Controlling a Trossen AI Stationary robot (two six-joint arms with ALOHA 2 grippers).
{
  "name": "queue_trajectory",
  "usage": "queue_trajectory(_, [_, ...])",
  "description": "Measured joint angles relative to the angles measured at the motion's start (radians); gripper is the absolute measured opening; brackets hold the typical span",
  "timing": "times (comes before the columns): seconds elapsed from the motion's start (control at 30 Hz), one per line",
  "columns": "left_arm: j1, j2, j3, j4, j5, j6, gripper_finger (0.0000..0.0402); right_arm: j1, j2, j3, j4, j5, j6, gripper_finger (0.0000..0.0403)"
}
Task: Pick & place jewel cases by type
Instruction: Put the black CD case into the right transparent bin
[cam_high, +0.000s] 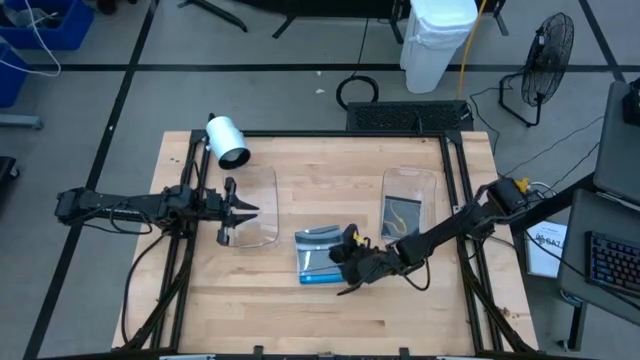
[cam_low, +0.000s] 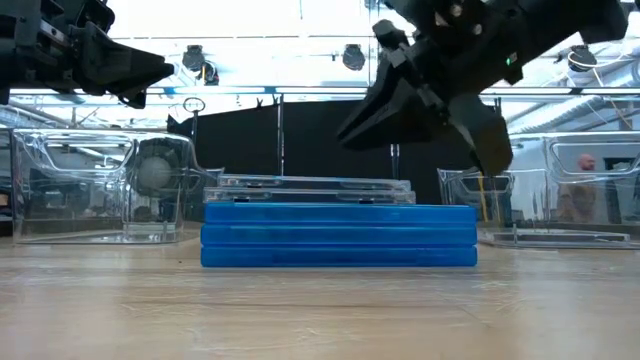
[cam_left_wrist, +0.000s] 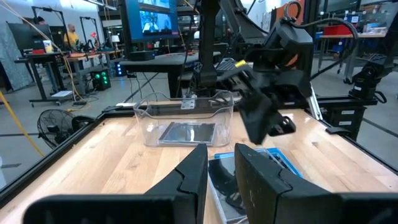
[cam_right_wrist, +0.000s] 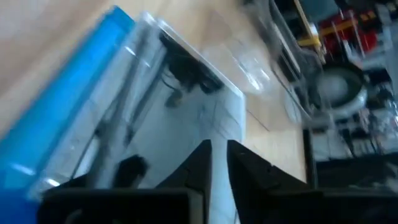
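Observation:
A stack of jewel cases lies at the table's middle: bright blue ones (cam_low: 340, 235) at the bottom and clear/grey ones (cam_low: 310, 188) on top, shown in the high view as the stack (cam_high: 320, 255). My right gripper (cam_high: 348, 280) hovers over the stack's near right corner. It tips downward and its fingers stand a narrow gap apart (cam_right_wrist: 219, 163) with nothing between them. My left gripper (cam_high: 240, 208) waits level over the left clear tub (cam_high: 262, 215), slightly open (cam_left_wrist: 221, 165). One dark case (cam_high: 402, 213) lies flat in the right tub (cam_high: 410, 178).
The two clear tubs flank the stack, and the low view shows the left tub (cam_low: 100, 185) and the right tub (cam_low: 560, 200). A white cylinder (cam_high: 228, 140) stands at the far left corner. Black frame rails (cam_high: 455, 170) run along the table's sides. Bare wood lies along the near edge (cam_high: 320, 325).

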Motion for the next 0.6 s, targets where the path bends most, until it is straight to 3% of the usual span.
queue_trajectory(0.1, [0.000,0.000,0.000,0.000,0.000,0.000,0.0088,-0.027,-0.056,0.000,-0.066,0.011,0.116,0.0072])
queue_trajectory(0.2, [0.000,0.000,0.000,0.000,0.000,0.000,0.0088,-0.101,-0.135,0.000,-0.151,-0.087,0.302,0.0093])
queue_trajectory(0.43, [0.000,0.000,0.000,0.000,0.000,0.000,0.0088,-0.372,-0.296,0.000,-0.260,-0.578,0.680,0.0130])
queue_trajectory(0.6, [0.000,0.000,0.000,0.000,0.000,0.000,0.0088,-0.575,-0.333,0.000,-0.296,-0.931,0.992,0.0145])
